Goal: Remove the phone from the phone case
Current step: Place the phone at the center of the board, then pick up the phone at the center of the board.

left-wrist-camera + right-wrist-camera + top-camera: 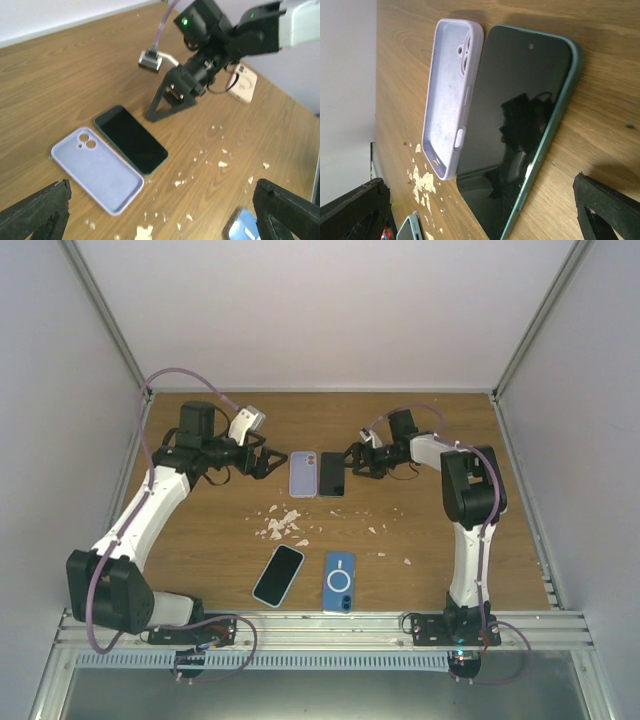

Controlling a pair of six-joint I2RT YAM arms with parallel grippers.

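1. One wooden table (pixel 200 530) carries everything; take the lilac case (pixel 303 473) as your landmark.
2. Your left gripper (pixel 268 462) hangs just left of the case, jaws spread wide, grasping nothing.
3. Your right gripper (pixel 354 462) sits right of the case, beyond the phone (pixel 332 473), jaws spread, empty.
4. That case lies empty, hollow side up.
5. Your phone lies screen up against the case's right edge, fully out.
6. Pale crumbs (pixel 283 523) are scattered just nearer you than the case.

The wooden table (pixel 330 420) bears a lilac case (pixel 302 474), green-edged phone (pixel 332 473), crumbs (pixel 282 523), black-screened phone (pixel 278 576), blue-backed phone (pixel 339 582).
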